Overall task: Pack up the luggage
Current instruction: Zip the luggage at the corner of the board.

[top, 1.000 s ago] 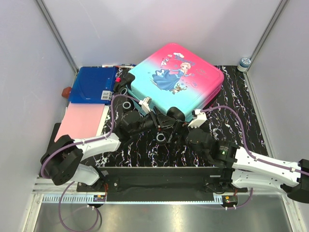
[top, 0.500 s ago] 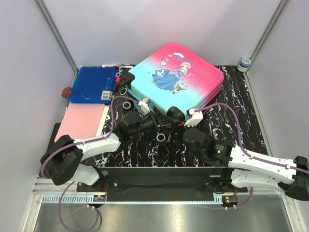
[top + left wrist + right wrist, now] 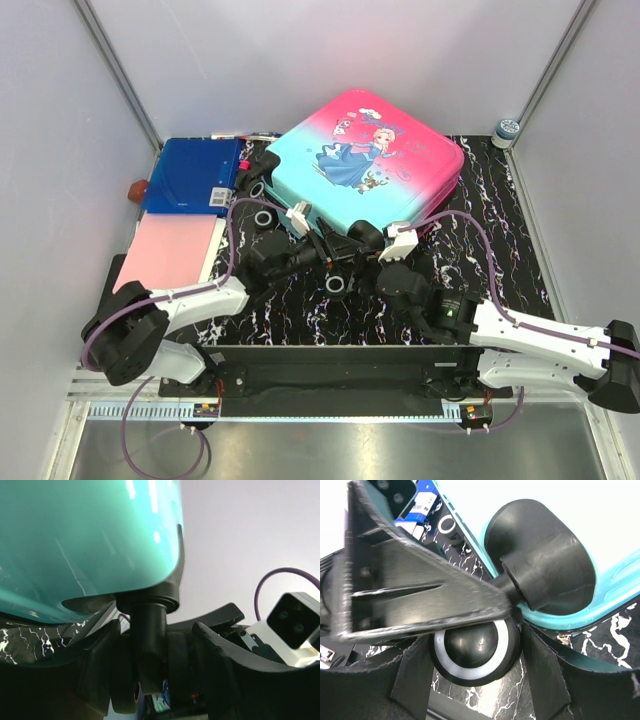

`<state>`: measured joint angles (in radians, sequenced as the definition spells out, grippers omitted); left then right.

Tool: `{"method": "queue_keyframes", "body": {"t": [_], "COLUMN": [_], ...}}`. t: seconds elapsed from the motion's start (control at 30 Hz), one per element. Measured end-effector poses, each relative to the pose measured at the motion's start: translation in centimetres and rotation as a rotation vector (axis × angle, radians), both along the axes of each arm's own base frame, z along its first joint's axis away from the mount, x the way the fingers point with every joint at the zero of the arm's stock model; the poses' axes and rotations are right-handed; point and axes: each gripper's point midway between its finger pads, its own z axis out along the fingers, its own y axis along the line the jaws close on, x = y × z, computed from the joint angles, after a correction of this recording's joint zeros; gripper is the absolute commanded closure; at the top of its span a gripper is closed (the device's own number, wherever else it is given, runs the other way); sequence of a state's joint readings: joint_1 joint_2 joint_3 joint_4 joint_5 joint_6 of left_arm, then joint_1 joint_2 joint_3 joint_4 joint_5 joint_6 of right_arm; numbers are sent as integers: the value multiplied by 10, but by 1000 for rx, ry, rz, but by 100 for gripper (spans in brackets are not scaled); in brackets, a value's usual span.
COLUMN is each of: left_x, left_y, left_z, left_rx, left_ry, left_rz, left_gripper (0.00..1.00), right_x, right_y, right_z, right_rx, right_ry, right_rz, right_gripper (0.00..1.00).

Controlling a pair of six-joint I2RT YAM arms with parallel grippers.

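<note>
the black marbled table (image 3: 510, 250) carries everything. the luggage (image 3: 365, 165) lies flat and closed at the back centre, printed pink-to-teal shell up, turned a little so one wheeled corner points toward the arms. just left of it lies a blue folder (image 3: 190, 175), and nearer than that a pink sheet (image 3: 170, 250).

both arms reach to that near corner of the luggage. the left gripper (image 3: 156, 630) comes in from the left, its fingers (image 3: 95, 670) set apart on either side of the black wheel stem under the teal shell; i cannot tell whether they press on it. the right gripper (image 3: 472, 645) comes in from the right, its fingers (image 3: 545, 680) straddling the wheel (image 3: 475, 652), a black one with a white ring, just below the rounded black housing (image 3: 540, 565); whether they pinch it i cannot tell. one left finger crosses the right wrist view.

a small jar (image 3: 507, 129) stands at the back right corner.
</note>
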<state>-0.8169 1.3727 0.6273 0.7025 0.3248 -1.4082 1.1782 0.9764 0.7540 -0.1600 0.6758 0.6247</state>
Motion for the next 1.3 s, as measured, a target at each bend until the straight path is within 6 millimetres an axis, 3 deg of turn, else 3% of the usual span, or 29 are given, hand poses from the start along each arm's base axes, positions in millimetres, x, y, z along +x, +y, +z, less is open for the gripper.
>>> {"method": "queue_keyframes", "body": {"t": [0.1,0.37,0.6,0.73,0.9,1.0,1.13,1.3], "left_x": [-5,-6,10,6,5,0,-13,-21], "left_y": [1,21,79,95,114,127,130,126], "left_z": [10,20,65,76,50,8,-43,-74], "left_rx": [-10,35,-21,16,172,282,402,465], "left_ry": [-33,-102,-275,-366,-453,-469,-472,-476], "left_rz": [-8,27,205,246,303,336,313,289], "left_gripper": [10,3,1,5,12,15,19,20], "right_x": [1,5,5,5,3,3,5,8], "right_y": [-2,-5,-7,-8,-13,-16,-12,-3], "right_z": [3,7,5,4,8,11,11,10], "right_rx": [-2,-7,-52,-56,-100,-147,-183,-221], "right_ry": [-11,-29,-25,-19,4,26,49,76], "right_rz": [-7,-22,-16,-17,-18,-23,-23,-20], "right_gripper": [100,100,100,100,100,100,100,100]}}
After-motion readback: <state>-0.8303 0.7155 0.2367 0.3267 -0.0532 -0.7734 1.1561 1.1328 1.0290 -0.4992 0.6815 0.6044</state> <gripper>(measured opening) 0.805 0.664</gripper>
